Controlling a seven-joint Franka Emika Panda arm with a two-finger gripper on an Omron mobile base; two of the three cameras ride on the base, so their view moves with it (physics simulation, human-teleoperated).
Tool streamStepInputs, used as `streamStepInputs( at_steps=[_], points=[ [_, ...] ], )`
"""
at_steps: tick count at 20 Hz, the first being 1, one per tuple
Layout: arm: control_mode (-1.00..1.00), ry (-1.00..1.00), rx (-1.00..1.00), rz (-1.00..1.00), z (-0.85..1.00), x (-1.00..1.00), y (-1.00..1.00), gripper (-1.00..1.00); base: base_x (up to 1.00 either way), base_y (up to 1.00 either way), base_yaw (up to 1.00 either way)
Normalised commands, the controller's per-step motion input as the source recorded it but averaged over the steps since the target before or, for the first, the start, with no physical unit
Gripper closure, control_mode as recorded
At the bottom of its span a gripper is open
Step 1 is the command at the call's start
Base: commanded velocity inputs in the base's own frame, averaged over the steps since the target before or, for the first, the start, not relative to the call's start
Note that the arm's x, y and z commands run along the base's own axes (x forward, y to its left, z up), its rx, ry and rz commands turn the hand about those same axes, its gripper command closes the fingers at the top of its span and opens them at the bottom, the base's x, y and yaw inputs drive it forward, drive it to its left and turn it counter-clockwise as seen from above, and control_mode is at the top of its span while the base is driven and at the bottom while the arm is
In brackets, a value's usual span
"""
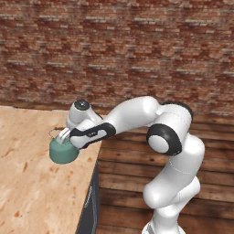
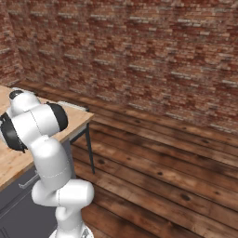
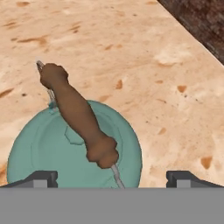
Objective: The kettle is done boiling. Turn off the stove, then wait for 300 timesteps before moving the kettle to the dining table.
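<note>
Brick wall (image 1: 137, 50) and plank floor (image 2: 162, 176) make up the room we see, with a pale speckled wooden surface (image 1: 27, 183) in front of them. Nearest us in the left base view, that surface runs up from the bottom left, its dark base showing under the right edge. On it, close to that right edge, sits the teal kettle (image 1: 63, 152), upright. Our arm reaches across from the right and ends right over the kettle, the pincer (image 1: 65, 136) down at its top.

From the hand view we look straight down on the kettle (image 3: 48, 148), its brown handle (image 3: 78, 116) running diagonally across the lid. The two dark fingertips (image 3: 39, 178) stand wide apart, one on each side of the kettle's handle, and neither touches it; the pincer is spread wide and has hold of nothing that we can see. Beyond the kettle lies bare wood, then the surface's far edge and dark floor.
</note>
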Motion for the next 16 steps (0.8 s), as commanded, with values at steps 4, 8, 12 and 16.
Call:
streamStepInputs(
  at_steps=[4,8,12,16],
  points=[
    [-1.00,-0.07,-0.01,0.02,-0.01,0.00,-0.15,-1.00,0.00,0.00,0.00],
    [-1.00,0.01,0.00,0.01,0.00,0.00,0.00,-1.00,0.00,0.00,0.00],
    [-1.00,0.00,0.00,0.00,0.07,-0.11,0.00,-1.00,0.00,0.00,0.00],
    [-1.00,0.00,0.00,0.00,0.31,-0.03,0.00,-1.00,0.00,0.00,0.00]
  ],
)
